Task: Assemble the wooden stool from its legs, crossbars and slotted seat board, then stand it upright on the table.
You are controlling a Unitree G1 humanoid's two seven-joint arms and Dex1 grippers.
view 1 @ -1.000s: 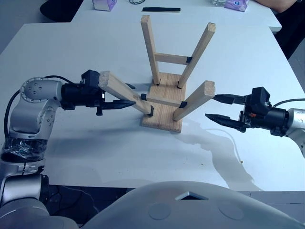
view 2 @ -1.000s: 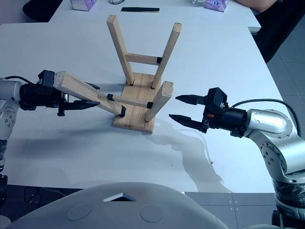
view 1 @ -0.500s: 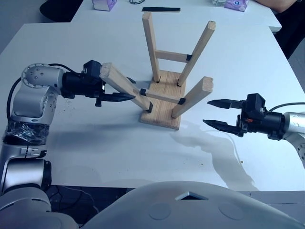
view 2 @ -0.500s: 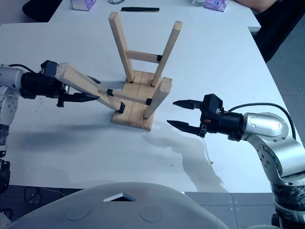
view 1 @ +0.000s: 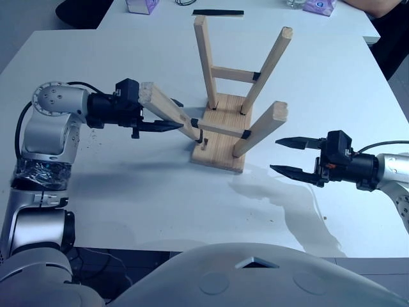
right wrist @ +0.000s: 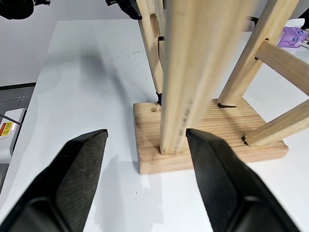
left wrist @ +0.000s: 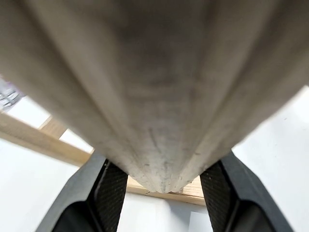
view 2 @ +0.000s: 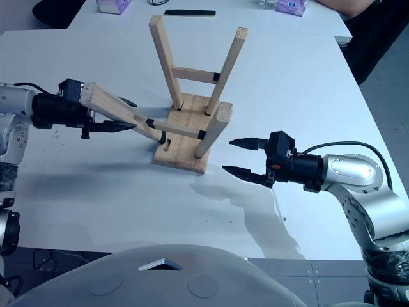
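Observation:
The stool lies upside down, its slotted seat board (view 1: 220, 153) flat on the white table. Two back legs (view 1: 206, 61) stand up from it, joined by a crossbar (view 1: 233, 74). The front pair leans toward me. My left gripper (view 1: 169, 115) is shut on the front left leg (view 1: 167, 110), whose lower end hangs just above its slot. In the left wrist view the leg (left wrist: 159, 87) sits between both pads (left wrist: 111, 188). My right gripper (view 1: 276, 155) is open, on the table's right side, a short way from the front right leg (view 1: 261, 126).
A black flat strip (view 1: 217, 12) and two purple boxes (view 1: 140, 6) (view 1: 317, 6) lie at the table's far edge. The white table (view 1: 160, 192) is bare in front of the stool. A black cable (view 1: 383, 146) trails from the right arm.
The left gripper has shifted the front left leg, bringing its lower end out of its slot. The right gripper has stayed near the front right leg, still open.

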